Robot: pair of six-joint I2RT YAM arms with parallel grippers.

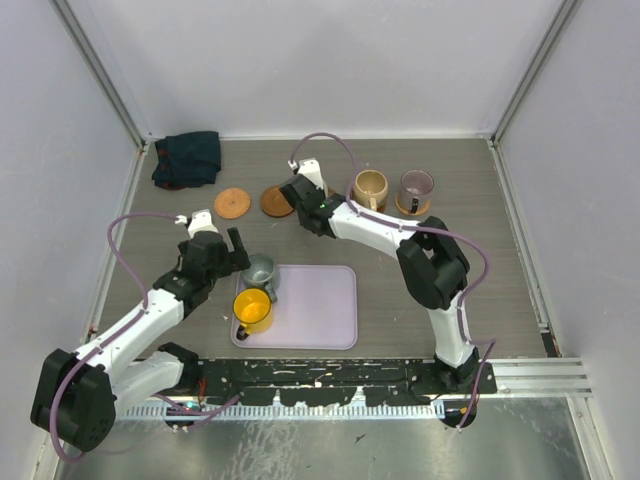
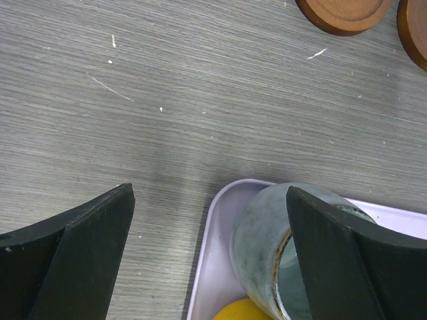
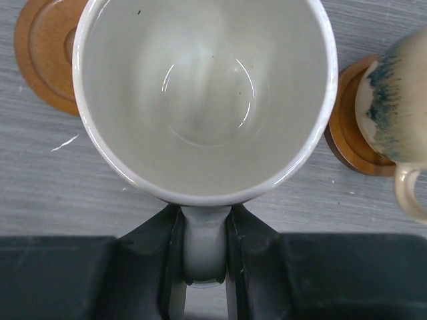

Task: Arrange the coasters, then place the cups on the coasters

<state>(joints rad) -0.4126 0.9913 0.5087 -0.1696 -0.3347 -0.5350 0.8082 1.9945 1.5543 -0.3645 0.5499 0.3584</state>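
My right gripper (image 3: 205, 217) is shut on the handle of the white cup (image 3: 203, 87), which is upright and seen from above. It hangs between a bare coaster (image 3: 40, 57) on its left and the tan cup (image 3: 393, 93) standing on a coaster (image 3: 347, 133). In the top view this gripper (image 1: 301, 192) sits beside coaster (image 1: 277, 201); another coaster (image 1: 232, 203) lies further left. The purple cup (image 1: 416, 188) stands at the right. My left gripper (image 2: 210, 200) is open over the tray corner, with the grey-green cup (image 2: 267, 243) standing upright by the right finger. The yellow cup (image 1: 252, 309) is on the tray.
A lavender tray (image 1: 320, 300) lies at the near middle of the table. A dark teal cloth (image 1: 187, 158) is bunched at the far left corner. Enclosure walls stand on three sides.
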